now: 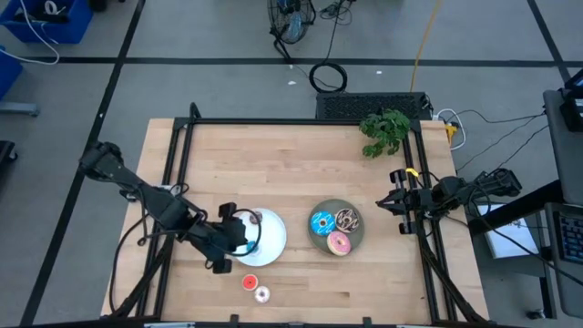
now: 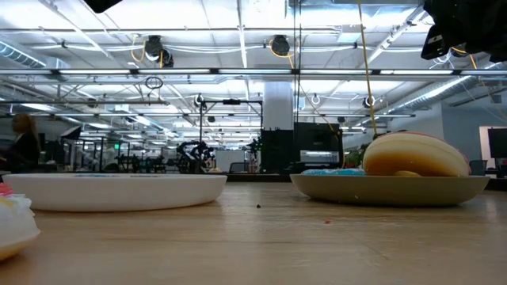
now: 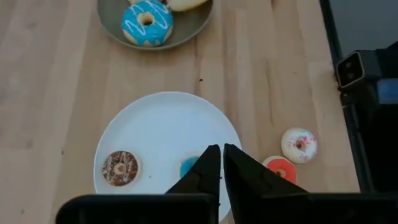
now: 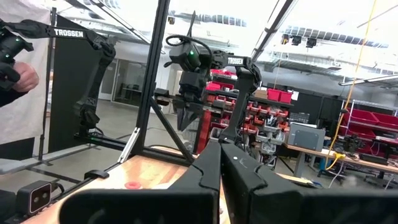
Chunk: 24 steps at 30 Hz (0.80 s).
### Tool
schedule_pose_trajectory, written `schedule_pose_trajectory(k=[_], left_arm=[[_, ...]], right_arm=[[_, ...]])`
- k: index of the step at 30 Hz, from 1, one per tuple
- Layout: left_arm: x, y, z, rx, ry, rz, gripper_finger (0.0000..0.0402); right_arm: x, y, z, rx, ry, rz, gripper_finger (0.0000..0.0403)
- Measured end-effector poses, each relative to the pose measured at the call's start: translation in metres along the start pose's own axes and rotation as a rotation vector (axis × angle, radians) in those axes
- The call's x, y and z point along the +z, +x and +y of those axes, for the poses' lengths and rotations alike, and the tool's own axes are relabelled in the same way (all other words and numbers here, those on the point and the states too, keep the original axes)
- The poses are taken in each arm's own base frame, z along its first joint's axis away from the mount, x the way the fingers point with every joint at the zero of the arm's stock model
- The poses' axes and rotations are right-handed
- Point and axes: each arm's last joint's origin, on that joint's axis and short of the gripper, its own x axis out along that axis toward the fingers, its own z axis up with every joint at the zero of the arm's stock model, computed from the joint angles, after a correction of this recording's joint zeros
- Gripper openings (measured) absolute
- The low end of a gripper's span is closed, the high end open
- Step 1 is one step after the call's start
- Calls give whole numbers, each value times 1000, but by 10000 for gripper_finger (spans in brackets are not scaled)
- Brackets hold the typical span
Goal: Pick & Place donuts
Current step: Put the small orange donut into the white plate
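A white plate (image 1: pixel 271 239) holds a tiny brown donut (image 3: pixel 120 168) and a tiny blue donut (image 3: pixel 188 165), which my left fingers half hide. My left gripper (image 3: pixel 222 154) hovers shut above that plate's left side, with nothing between its fingers. A tiny red donut (image 3: pixel 281 168) and a tiny white donut (image 3: pixel 299 144) lie on the table by the front edge. The grey plate (image 1: pixel 357 239) carries a blue donut (image 1: pixel 321 221), a dark drizzled donut (image 1: pixel 347 218) and a pink donut (image 1: pixel 339 243). My right gripper (image 1: pixel 393 204) waits shut at the right edge.
A green leafy sprig (image 1: pixel 384 130) lies at the far right corner. A black frame (image 1: pixel 301 121) runs around the table. Bare wood lies between the plates and the far edge. A person's hand (image 4: pixel 15 71) shows beyond the table.
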Motion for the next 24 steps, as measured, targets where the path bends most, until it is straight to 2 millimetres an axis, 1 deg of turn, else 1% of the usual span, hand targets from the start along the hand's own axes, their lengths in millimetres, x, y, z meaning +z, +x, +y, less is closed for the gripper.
schedule_pose_trajectory(k=[5,14,24], left_arm=[[0,2,0,4,-34,6,29],[0,2,0,26,-23,-5,4],[0,2,0,43,-27,-18,39]], right_arm=[[0,0,0,0,-7,0,0],[0,0,0,0,-10,0,0],[0,0,0,0,-10,0,0]])
